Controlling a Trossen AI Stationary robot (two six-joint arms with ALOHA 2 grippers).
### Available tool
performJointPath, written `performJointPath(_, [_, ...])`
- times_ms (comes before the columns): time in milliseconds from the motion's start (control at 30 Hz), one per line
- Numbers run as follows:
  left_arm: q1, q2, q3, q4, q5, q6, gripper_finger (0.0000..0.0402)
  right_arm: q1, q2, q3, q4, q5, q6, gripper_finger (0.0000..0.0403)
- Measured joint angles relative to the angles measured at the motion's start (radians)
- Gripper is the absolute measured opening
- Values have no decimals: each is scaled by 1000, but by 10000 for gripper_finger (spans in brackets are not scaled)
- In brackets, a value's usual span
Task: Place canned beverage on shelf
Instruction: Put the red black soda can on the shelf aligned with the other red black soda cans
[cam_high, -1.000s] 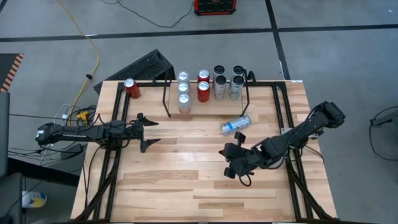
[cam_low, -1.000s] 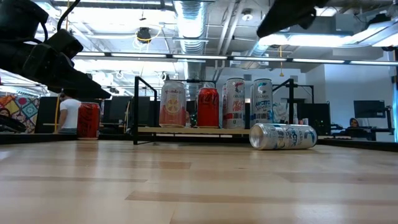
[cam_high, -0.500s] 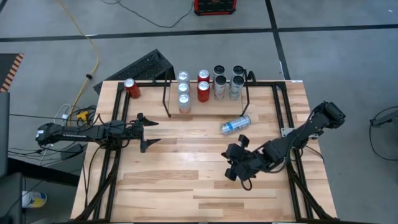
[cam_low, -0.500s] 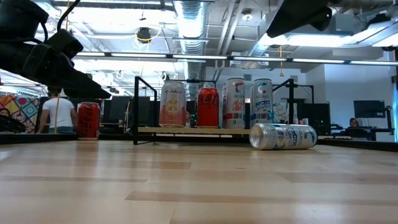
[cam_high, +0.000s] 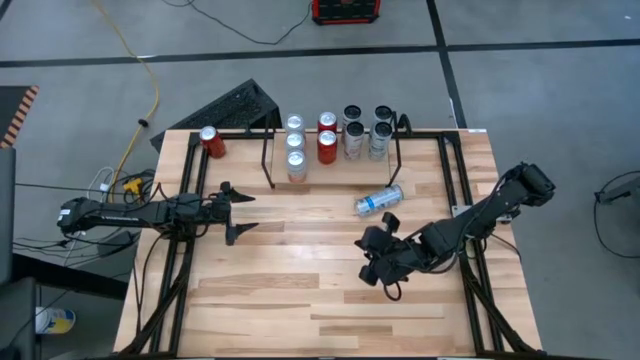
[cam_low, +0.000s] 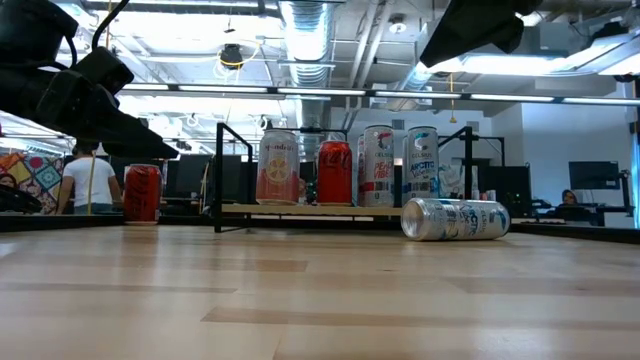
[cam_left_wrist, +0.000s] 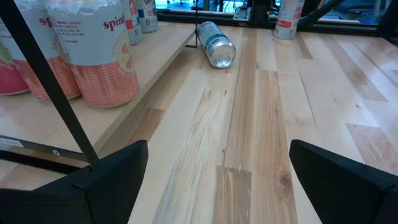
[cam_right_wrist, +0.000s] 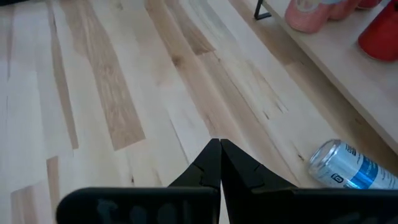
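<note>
Right gripper (cam_high: 383, 272) hangs near, fingertips pressed together, empty. Left gripper (cam_high: 236, 211) waits spread wide at left. Beyond, silver can (cam_high: 379, 200) lies tipped, just short of shelf (cam_high: 333, 172), not yet grasped.

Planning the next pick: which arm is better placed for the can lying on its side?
Right. The right gripper, fingers shut, hovers nearer the fallen silver can than the open left gripper.

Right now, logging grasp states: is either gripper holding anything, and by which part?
Nothing is held. The left gripper is open and the right gripper shut, both empty; the silver can lies untouched.
</note>
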Motion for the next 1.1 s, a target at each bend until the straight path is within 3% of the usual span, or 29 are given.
performJointPath(1100, [0, 0, 0, 0, 0, 0, 377, -79, 0, 0, 77, -4, -36, 28])
